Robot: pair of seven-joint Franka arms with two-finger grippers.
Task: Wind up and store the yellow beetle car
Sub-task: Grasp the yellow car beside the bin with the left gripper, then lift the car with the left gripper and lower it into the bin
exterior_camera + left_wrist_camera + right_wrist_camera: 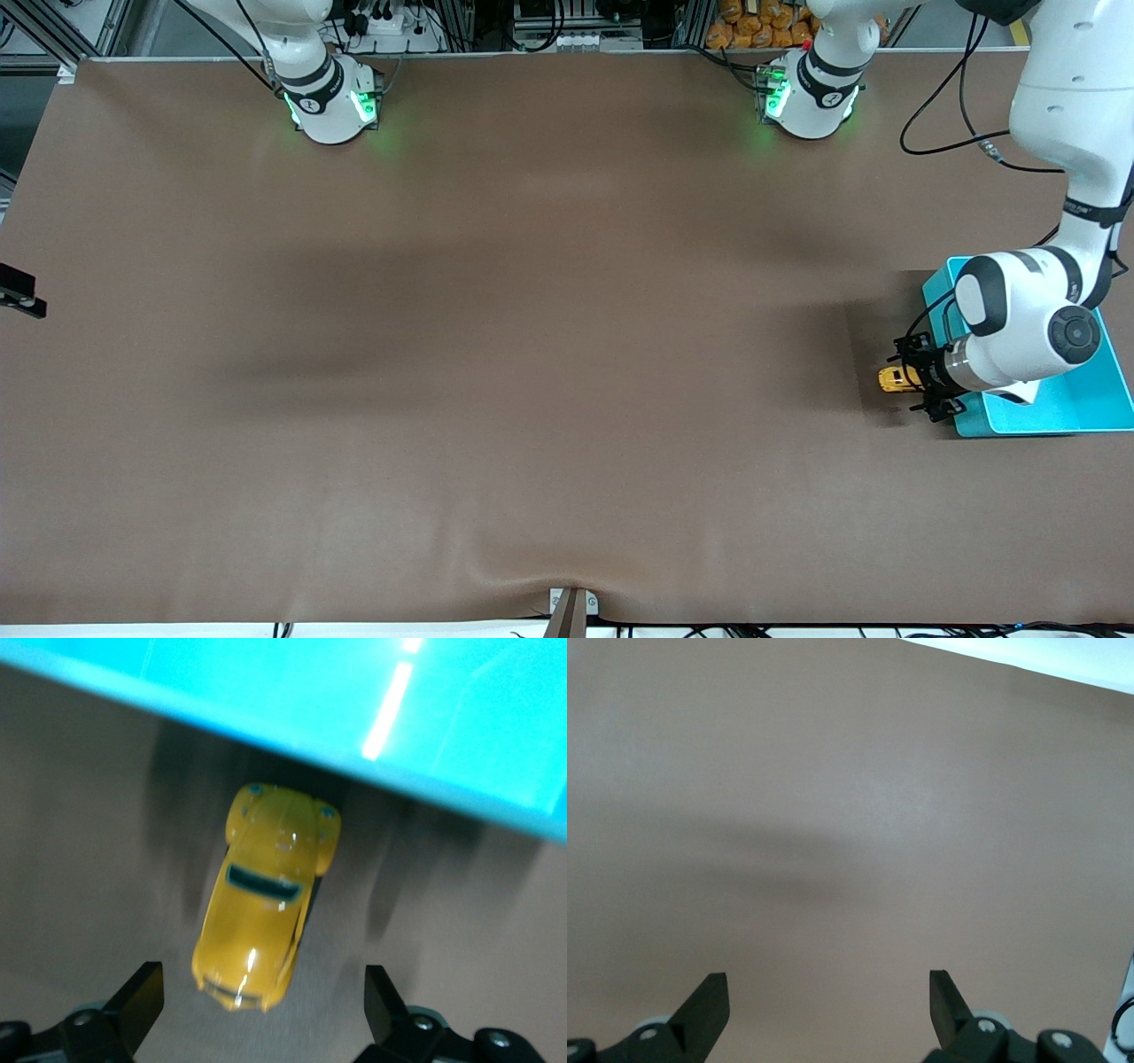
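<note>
The yellow beetle car [895,378] stands on the brown table right beside the outer wall of the turquoise bin [1045,424], at the left arm's end. My left gripper [918,379] is low over the car and open. In the left wrist view the car [270,921] lies lengthwise with one end between the two fingertips [142,992]. Neither finger touches it, and the bin wall [354,691] is just past its other end. My right gripper [828,992] is open and empty over bare table. Only a black part of it shows in the front view.
The left arm's wrist and forearm [1028,328] hang over the bin and hide much of its inside. The small black shape at the left edge of the front view is part of my right gripper, up in the air. A metal bracket [571,607] sits at the near edge.
</note>
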